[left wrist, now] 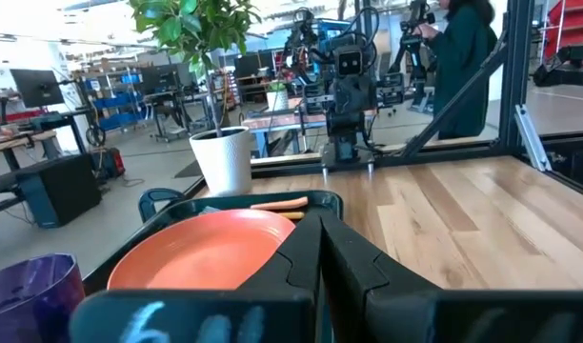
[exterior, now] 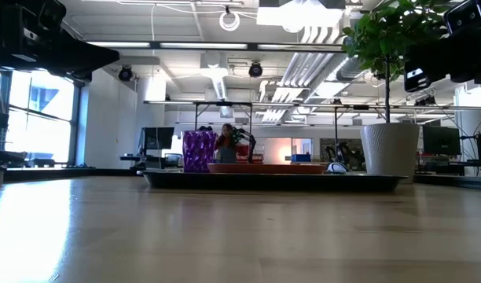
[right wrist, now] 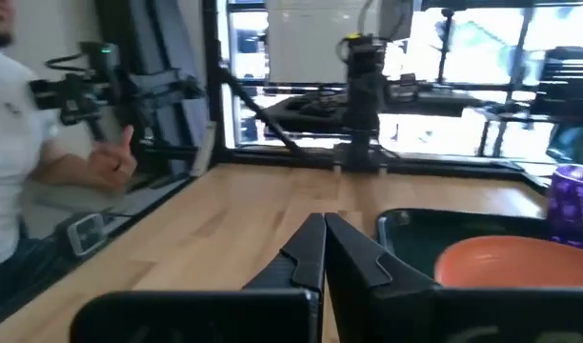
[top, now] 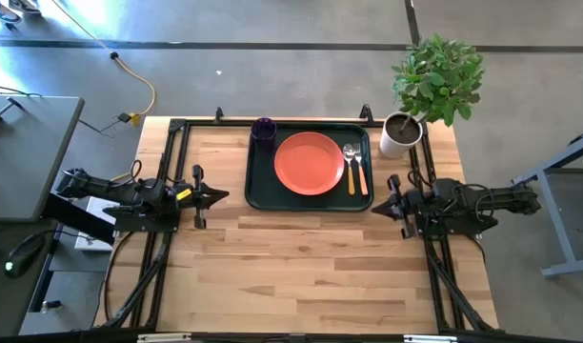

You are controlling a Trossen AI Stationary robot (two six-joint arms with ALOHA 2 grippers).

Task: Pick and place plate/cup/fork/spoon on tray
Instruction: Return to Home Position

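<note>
The dark green tray (top: pixel 258 191) lies at the table's far middle. On it rest the orange-red plate (top: pixel 309 163), the purple cup (top: pixel 264 129) in its far left corner, and the fork (top: pixel 350 164) and spoon (top: pixel 360 168) side by side right of the plate. My left gripper (top: pixel 223 196) is shut and empty, left of the tray. My right gripper (top: pixel 375 207) is shut and empty, right of the tray. The plate (left wrist: pixel 201 250) and cup (left wrist: pixel 30 291) show in the left wrist view, and the plate (right wrist: pixel 515 259) and cup (right wrist: pixel 575 202) in the right wrist view.
A potted plant in a white pot (top: pixel 402 134) stands at the table's far right corner, next to the tray. Bare wood fills the near half of the table (top: pixel 311 276). A person (right wrist: pixel 25 162) shows beyond the table's edge in the right wrist view.
</note>
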